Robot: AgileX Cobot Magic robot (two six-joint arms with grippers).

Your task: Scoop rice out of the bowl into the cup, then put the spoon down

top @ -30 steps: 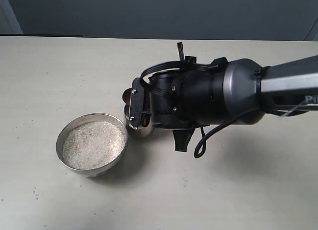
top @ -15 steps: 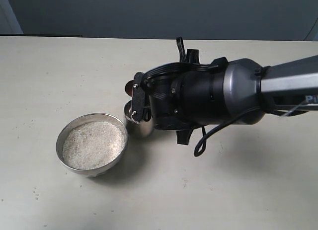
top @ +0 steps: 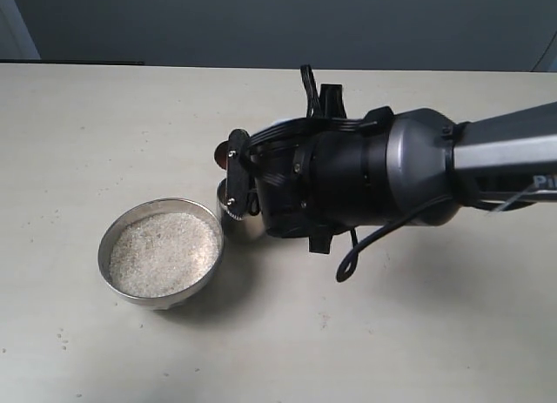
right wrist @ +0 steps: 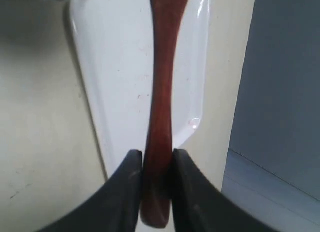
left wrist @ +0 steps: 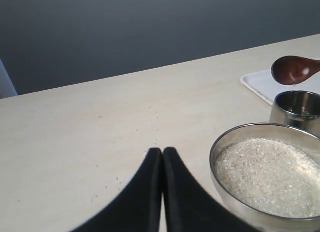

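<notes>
Right gripper [right wrist: 157, 159]: clamped on spoon [left wrist: 291, 70] handle, head above cup [left wrist: 298, 109]. Left gripper [left wrist: 162, 152]: fingers pressed together, empty, near bowl [left wrist: 220, 148] of rice [left wrist: 270, 174].

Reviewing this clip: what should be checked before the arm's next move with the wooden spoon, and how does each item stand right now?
1. Grip: right gripper clamps the handle of the slim dark reddish-brown wooden spoon: ok.
2. Spoon head above the small shiny steel cup: ok.
3. Spoon emptied: cannot tell.
4. Cup upright beside the wide dull metal bowl of off-white rice: ok.
5. Left gripper shut, apart from the bowl: ok.
6. Rice level inside the cup: cannot tell.
</notes>
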